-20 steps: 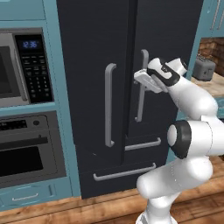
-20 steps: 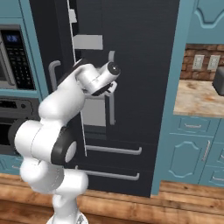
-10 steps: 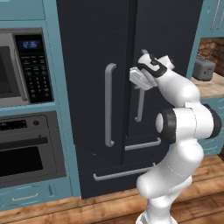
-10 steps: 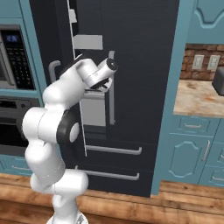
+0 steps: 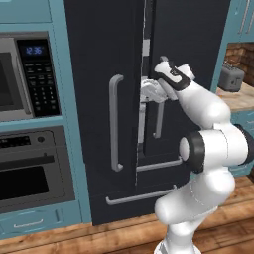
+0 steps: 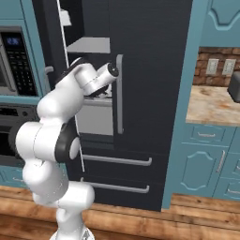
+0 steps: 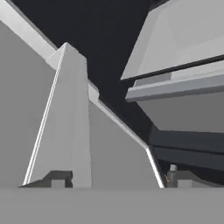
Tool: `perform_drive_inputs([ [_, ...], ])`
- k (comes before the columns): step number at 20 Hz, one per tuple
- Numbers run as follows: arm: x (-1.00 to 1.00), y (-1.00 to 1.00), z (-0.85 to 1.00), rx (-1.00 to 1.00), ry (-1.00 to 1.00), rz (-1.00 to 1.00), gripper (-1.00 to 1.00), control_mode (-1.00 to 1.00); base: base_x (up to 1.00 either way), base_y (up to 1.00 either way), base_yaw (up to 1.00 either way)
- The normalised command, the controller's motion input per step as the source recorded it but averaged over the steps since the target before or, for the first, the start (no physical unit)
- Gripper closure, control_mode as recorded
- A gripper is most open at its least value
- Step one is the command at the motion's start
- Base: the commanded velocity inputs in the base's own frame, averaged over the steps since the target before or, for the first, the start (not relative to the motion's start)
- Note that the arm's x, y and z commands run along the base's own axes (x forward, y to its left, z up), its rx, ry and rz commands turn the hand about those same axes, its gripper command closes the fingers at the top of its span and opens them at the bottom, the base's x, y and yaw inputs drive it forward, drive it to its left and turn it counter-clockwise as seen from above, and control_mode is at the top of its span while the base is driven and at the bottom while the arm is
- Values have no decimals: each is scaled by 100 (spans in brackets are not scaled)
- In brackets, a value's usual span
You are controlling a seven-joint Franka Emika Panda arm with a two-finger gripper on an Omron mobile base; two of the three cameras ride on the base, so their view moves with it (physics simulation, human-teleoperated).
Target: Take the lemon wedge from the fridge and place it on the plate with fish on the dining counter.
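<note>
Fridge [image 5: 104, 59] door ajar, tool [image 5: 151, 94] fingers apart behind its edge near the grey handle [image 5: 115, 124]; lemon wedge unseen, presumably inside: light, slick, soft, so pinch its flat flanks gently.

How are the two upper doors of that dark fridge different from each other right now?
The left door is swung ajar, leaving a gap down the middle; the right door looks shut flat. The claw reaches into the gap at the left door's edge; the right door's handle is untouched. Both doors are dark navy with long grey bar handles.
</note>
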Motion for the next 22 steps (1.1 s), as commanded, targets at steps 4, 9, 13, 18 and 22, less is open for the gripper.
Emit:
perform_drive_inputs([
  [4, -69, 100, 0, -10, -27, 10, -100, -100, 0, 0, 0],
  [9, -30, 100, -4, -7, -20, 3, -100, -100, 0, 0, 0],
  [13, 1, 100, -11, 0, -8, 0, -100, -100, 0, 0, 0],
  [18, 13, 80, -17, 1, 1, 0, -100, -100, 0, 0, 0],
  [22, -2, -28, 8, 2, 0, -6, -100, -100, 0, 0, 0],
])
